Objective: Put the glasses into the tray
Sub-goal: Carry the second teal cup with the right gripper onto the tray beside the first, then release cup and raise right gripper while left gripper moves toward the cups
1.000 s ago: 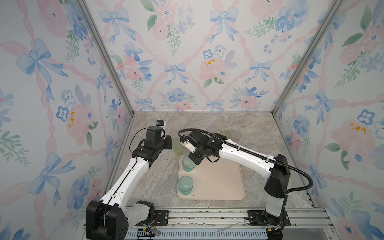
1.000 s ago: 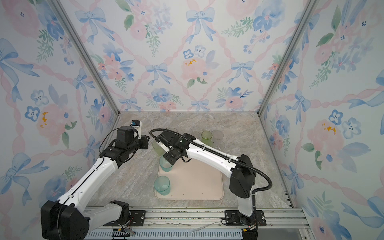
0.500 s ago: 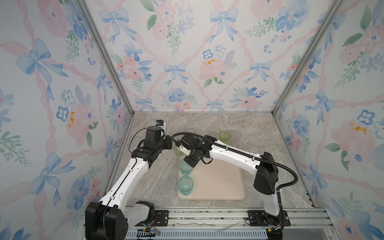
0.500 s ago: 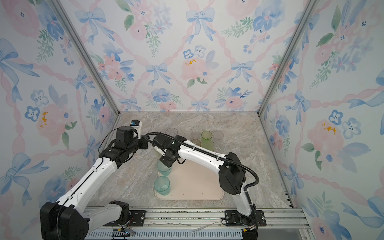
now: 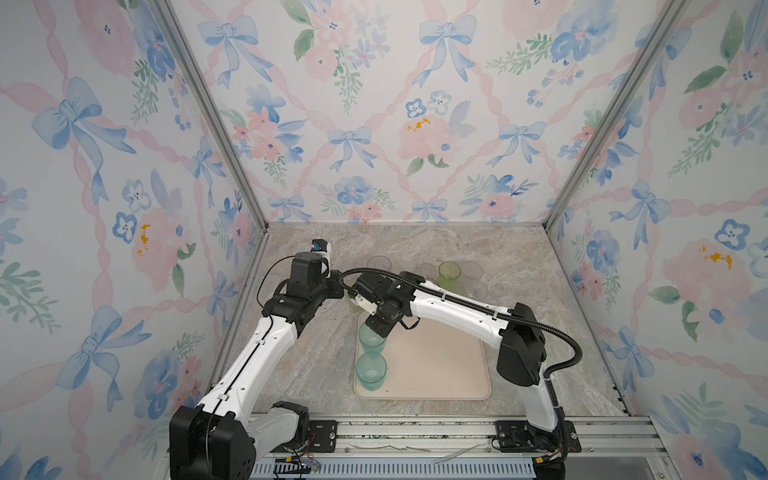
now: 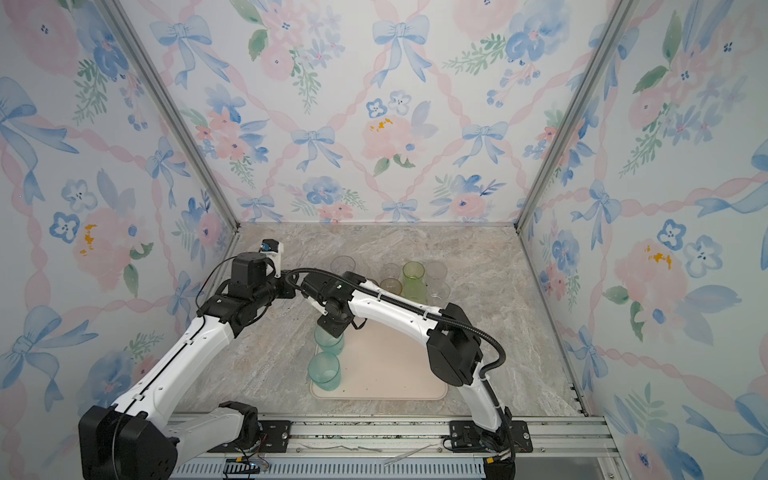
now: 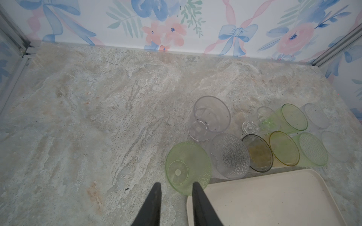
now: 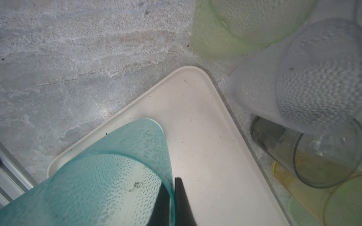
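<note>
Teal glass [image 8: 117, 166] is at the tray's [image 8: 195, 117] far corner. My right hand [image 8: 172, 182] is clamped on its wall, one finger inside and one outside, I guess to keep it upright. The other teal glass [image 5: 370, 371] stands in the tray. My left hand [image 7: 176, 185], fingers apart and empty, is high above the desk, well short of a yellow-green glass [image 7: 188, 168], probably next. Can't tell if the held one's base has touched down.

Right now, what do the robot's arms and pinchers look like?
Both arms, left arm and right arm, have white shells with chunky black joints. A ribbed black hose runs along the right one. The left gripper and right gripper have slim black pointed fingers.
</note>
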You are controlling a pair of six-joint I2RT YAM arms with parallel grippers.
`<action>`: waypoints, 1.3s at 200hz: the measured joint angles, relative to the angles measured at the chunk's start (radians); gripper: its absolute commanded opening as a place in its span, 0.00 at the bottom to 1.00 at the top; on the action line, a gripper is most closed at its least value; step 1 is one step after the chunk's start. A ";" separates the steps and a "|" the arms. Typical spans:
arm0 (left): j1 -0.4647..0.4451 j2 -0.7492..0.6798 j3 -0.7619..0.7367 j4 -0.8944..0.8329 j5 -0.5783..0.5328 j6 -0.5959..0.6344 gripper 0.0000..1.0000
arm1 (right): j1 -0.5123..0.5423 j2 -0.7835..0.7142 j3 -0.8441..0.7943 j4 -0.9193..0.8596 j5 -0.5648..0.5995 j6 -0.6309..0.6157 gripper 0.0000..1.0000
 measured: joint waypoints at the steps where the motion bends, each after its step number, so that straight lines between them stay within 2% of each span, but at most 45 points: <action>1: 0.000 0.000 0.000 0.000 0.000 0.000 0.30 | 0.000 0.000 0.000 0.000 0.000 0.000 0.05; 155: 0.006 -0.002 0.000 0.000 0.000 0.001 0.32 | 0.004 0.045 0.067 -0.043 0.000 -0.001 0.08; 178: 0.006 -0.002 0.000 0.000 0.000 0.001 0.32 | 0.005 0.046 0.067 -0.044 0.003 -0.004 0.13; 224: 0.008 -0.002 0.000 0.000 0.000 0.001 0.32 | 0.005 0.047 0.067 -0.050 0.003 -0.009 0.28; 260: 0.008 -0.002 0.000 0.000 0.000 0.001 0.33 | 0.005 0.047 0.067 -0.050 0.003 -0.007 0.31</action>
